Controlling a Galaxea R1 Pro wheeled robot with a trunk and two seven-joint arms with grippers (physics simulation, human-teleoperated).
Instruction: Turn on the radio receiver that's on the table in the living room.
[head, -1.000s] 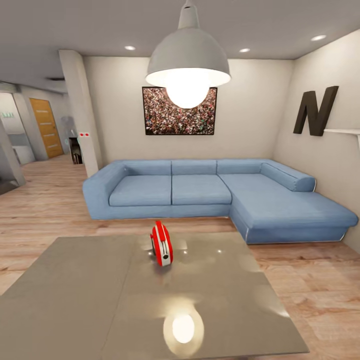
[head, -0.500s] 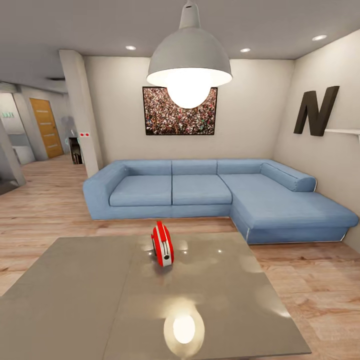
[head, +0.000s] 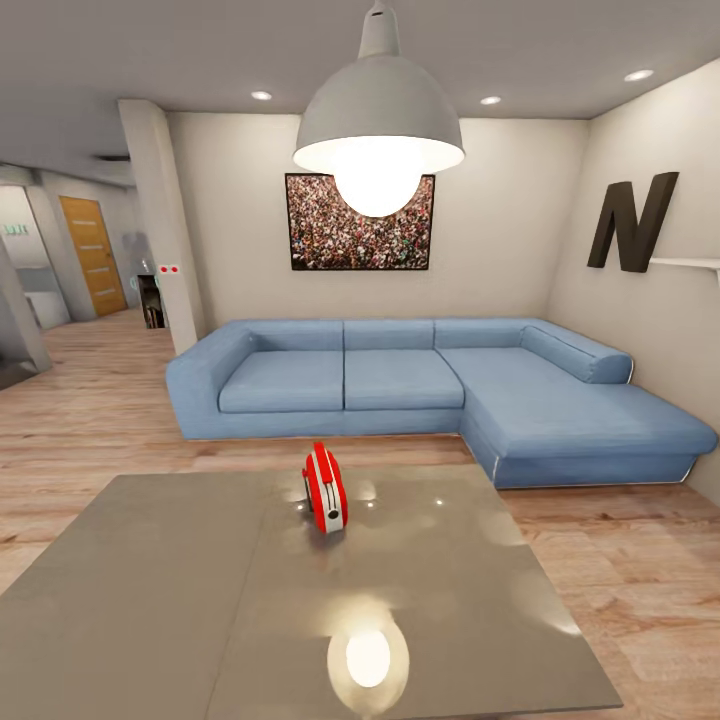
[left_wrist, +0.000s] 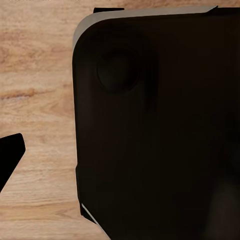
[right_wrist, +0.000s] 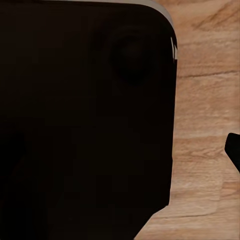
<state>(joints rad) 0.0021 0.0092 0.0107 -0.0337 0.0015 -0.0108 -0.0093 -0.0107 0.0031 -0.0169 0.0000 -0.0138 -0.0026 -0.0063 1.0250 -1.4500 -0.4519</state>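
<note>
Head view: radio receiver (head: 324, 489) upright on table (head: 150, 590), narrow white-striped edge toward camera, near the far edge by the seam; blue sofa (head: 430, 395) and framed crowd photo (head: 360, 225) beyond, pendant lamp (head: 378, 125) overhead. Wrist views: dark rounded body (left_wrist: 155, 130) over wood plank floor (left_wrist: 35, 90). End effector state: cannot tell, either side; radio position relative to either: cannot tell.
</note>
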